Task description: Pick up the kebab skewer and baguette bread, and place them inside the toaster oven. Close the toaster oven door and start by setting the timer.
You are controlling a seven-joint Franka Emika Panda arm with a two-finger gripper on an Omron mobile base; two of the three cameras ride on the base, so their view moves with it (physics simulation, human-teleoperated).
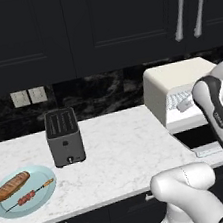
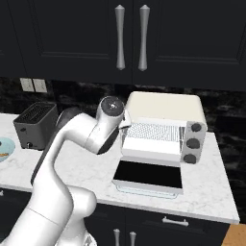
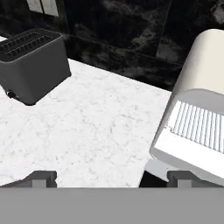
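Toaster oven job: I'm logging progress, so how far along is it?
Done: the toaster oven door lies open, the rack bare. In hand: nothing; the end effector is open over the counter. Left: the kebab skewer and baguette bread lie on the plate, then into the toaster oven, door, timer.

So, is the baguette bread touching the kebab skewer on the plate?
Apart. In the left base view, a strip of plate shows between the baguette bread and the kebab skewer lying beside it.
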